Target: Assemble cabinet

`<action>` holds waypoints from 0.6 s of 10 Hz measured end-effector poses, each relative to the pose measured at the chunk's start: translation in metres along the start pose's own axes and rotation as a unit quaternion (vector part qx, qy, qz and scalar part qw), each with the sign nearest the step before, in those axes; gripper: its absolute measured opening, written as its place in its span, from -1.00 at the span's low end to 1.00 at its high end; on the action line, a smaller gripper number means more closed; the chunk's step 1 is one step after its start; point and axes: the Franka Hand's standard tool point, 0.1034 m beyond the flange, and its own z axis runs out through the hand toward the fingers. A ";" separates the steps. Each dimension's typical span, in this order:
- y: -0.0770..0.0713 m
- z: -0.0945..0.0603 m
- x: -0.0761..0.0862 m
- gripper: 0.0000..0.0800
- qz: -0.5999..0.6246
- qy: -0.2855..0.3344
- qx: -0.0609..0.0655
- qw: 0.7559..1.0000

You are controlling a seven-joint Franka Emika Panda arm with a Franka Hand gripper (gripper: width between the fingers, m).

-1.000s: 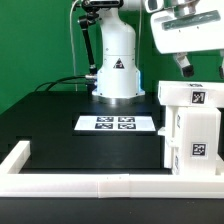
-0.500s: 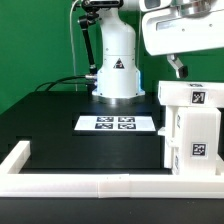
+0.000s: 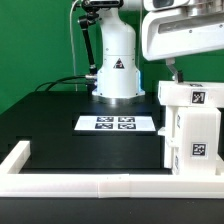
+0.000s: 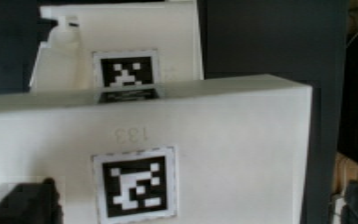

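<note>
The cabinet [image 3: 190,130] stands at the exterior view's right edge of the black table [image 3: 60,125], a white box-shaped body rising from just inside the low white border frame [image 3: 80,182], with square marker tags on its front faces; part of it runs out of the picture. The gripper [image 3: 172,70] hangs directly above the body's top rear corner, close over it but seemingly not touching. Only one dark fingertip shows below the white hand housing, so I cannot tell how far the fingers are spread, and nothing is visibly held. In the wrist view the cabinet [image 4: 149,130] fills the picture: a broad flat white panel with a tag in front and a narrower upright part with its own tag behind, and a dark finger [image 4: 25,203] intrudes at the corner. The plastic looks rigid and fairly light for its bulk, smooth and probably a little slippery under rubber pads (the tags are only printed labels, no help for grip). It will likely not flex or crush, but a tall hollow box may tip or slide if pushed high up. The best hold seems to be across a thin wall or top edge, where the two fingers can straddle the panel's thickness. The marker board [image 3: 115,123] lies flat well apart, mid-table.
</note>
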 end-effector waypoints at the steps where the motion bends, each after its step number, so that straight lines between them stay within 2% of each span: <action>1: 0.001 0.000 0.000 0.99 -0.069 -0.001 -0.009 0.998; 2: 0.001 -0.001 0.000 0.99 -0.129 -0.003 -0.018 0.991; 3: 0.001 -0.001 0.000 0.99 -0.144 -0.008 -0.020 0.989; 6: 0.005 -0.001 0.000 0.99 -0.239 -0.009 -0.020 0.971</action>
